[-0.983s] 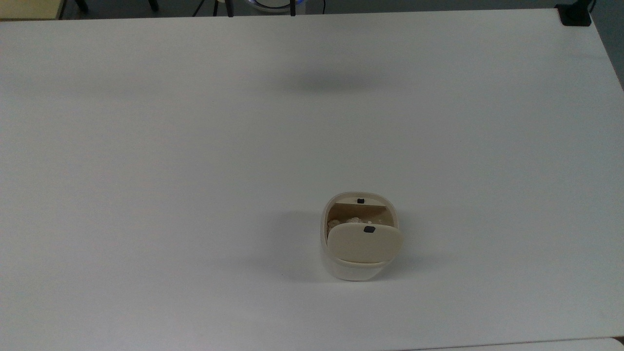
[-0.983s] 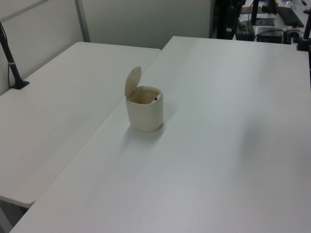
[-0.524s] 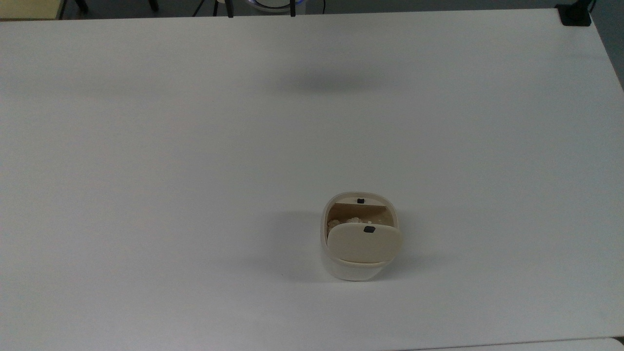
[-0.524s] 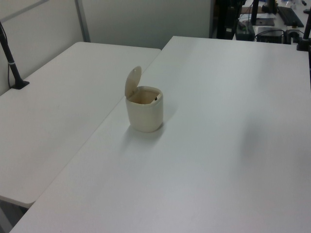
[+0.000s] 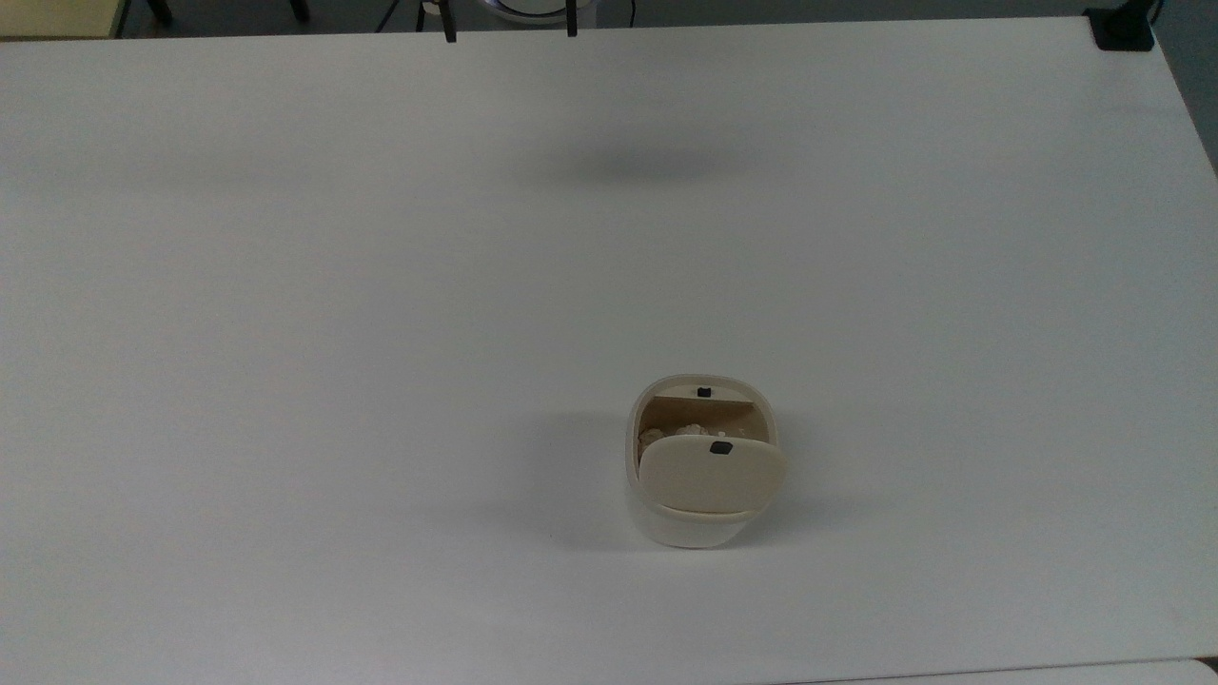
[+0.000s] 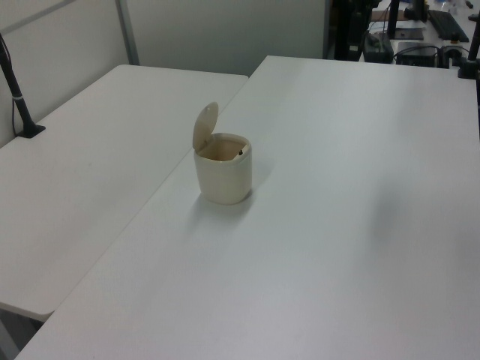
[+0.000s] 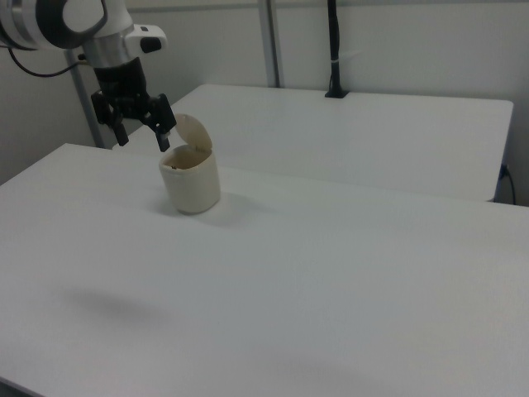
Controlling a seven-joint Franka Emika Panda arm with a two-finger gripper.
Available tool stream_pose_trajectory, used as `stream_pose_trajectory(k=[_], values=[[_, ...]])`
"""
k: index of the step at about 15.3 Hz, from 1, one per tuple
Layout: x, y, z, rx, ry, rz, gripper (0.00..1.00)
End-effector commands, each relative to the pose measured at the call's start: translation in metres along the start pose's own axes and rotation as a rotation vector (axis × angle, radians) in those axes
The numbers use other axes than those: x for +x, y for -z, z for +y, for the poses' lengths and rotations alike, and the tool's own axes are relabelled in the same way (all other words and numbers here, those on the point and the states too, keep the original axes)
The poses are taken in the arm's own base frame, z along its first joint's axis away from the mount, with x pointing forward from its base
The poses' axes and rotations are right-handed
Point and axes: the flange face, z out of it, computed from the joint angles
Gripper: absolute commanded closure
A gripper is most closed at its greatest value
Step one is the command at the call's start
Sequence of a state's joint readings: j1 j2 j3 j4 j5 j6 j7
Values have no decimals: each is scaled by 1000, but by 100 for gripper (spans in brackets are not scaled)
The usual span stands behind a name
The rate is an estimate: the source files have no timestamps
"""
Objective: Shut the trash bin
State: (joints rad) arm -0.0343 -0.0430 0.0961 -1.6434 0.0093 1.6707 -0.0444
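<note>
The scene is evenly and softly lit from overhead. A faint shadow is cast beside the trash bin (image 5: 702,461) toward the top view's left, and a diffuse dark patch is seen on the white table (image 5: 285,285). No glare is noted.

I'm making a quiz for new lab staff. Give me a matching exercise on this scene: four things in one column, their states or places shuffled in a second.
1. lid
2. gripper
3. trash bin
4. black post

A. standing on the white table
B. clamped at the far table's edge, right view
C. raised on its hinge
D. open, in the air

Pairs: 1-C, 2-D, 3-A, 4-B
</note>
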Motion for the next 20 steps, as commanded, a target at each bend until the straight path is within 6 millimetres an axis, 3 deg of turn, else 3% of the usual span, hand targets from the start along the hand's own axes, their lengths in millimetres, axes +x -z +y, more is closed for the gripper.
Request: stream_pose_trajectory(k=[1,3,5,6,9,11,12,13,16,20], values=[[15,-18,1,34,78,-32,0],[32,-20,-3,27,88,9,0],[51,-26,-15,23,97,97,15],[59,-28,-17,21,87,140,29],[85,-35,-34,37,-17,222,57],[101,-42,-48,61,-101,259,86],[108,-45,-56,77,-146,285,96],[115,-48,-64,97,-195,312,100],[133,-56,-81,182,-433,415,100],[172,-67,-85,299,-678,515,100]])
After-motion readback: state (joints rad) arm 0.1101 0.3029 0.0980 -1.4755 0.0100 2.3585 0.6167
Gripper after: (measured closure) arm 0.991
